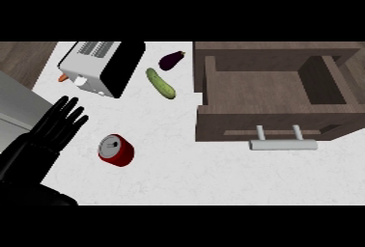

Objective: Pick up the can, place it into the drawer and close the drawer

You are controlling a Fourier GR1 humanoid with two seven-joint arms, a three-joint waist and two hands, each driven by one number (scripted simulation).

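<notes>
A red can (115, 150) with a silver top lies on the white counter, left of centre. My left hand (55, 124) shows at the left edge, fingers straight and pointing up, resting a short way left of the can and apart from it. The brown wooden drawer (214, 91) stands pulled open at the right, its inside bare, with a silver handle (282, 144) on its front. My right hand does not show in the head view.
A toaster (100, 67) sits at the back left with something orange (63, 77) beside it. A green cucumber (160, 83) and a dark purple eggplant (171, 60) lie between the toaster and the drawer.
</notes>
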